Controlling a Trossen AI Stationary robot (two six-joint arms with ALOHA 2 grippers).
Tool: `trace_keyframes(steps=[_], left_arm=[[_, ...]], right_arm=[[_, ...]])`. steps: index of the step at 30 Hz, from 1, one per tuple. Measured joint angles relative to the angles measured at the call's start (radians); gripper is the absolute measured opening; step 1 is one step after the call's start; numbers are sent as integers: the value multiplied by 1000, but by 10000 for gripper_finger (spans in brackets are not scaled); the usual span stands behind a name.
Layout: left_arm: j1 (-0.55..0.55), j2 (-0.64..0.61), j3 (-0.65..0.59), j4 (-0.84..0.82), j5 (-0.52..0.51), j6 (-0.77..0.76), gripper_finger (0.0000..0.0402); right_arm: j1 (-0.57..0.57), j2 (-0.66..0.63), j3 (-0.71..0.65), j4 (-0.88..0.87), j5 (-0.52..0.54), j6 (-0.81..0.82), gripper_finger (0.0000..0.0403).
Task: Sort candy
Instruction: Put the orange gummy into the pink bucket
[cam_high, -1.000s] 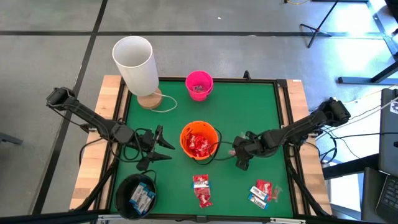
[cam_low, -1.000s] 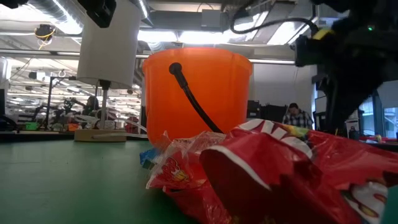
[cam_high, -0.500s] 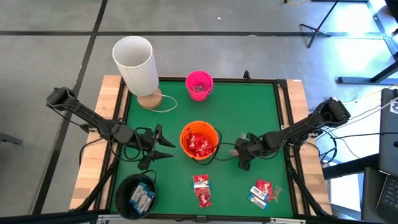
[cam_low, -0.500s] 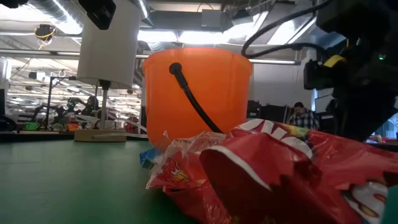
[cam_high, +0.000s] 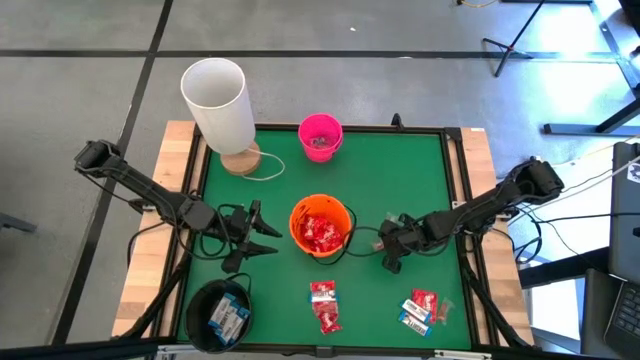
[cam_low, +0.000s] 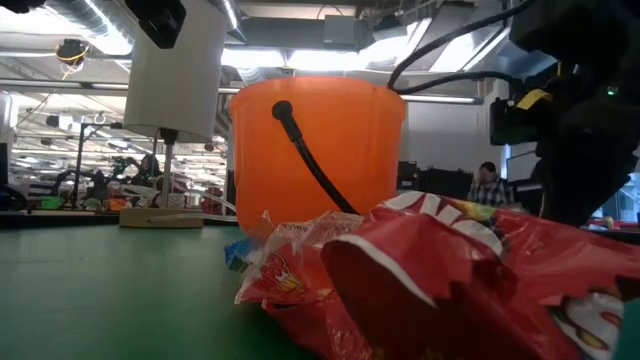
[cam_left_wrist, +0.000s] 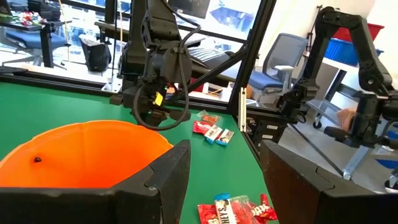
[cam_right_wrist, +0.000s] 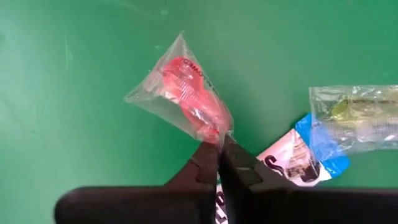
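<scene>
Candy (cam_high: 323, 306) scattered on the green table (cam_high: 400, 180) in front of the orange bucket (cam_high: 320, 226), left gripper (cam_high: 268, 237) open just left of that bucket, right gripper (cam_right_wrist: 219, 163) right of it, pinched shut on a clear-wrapped red sweet (cam_right_wrist: 189, 96).

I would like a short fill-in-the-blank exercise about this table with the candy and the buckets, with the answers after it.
1. The clear-wrapped sweet in the shut right end effector is ____.
2. The left end effector stands ____.
3. The centre bucket, full of red packets, is ____.
4. The corner bucket holding white-and-blue bars is ____.
Answers: red; open; orange; black.
</scene>
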Motion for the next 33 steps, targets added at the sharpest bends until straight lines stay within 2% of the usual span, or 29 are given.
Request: trace_keyframes(steps=[4,13,21,25,29,33], left_arm=[[0,0,0,-2,0,0,184],[0,0,0,-12,0,-8,184],[0,0,0,-16,0,-6,184],[0,0,0,-16,0,-6,184],[0,0,0,-15,-5,-5,184],[0,0,0,-16,-6,-6,184]], right_arm=[[0,-38,43,-9,13,-11,2],[0,-202,160,-16,118,-105,1],[-10,-250,177,133,194,-233,0],[-78,-238,177,247,245,-310,0],[-201,-215,177,405,304,-371,0],[-378,-174,177,530,255,-414,0]])
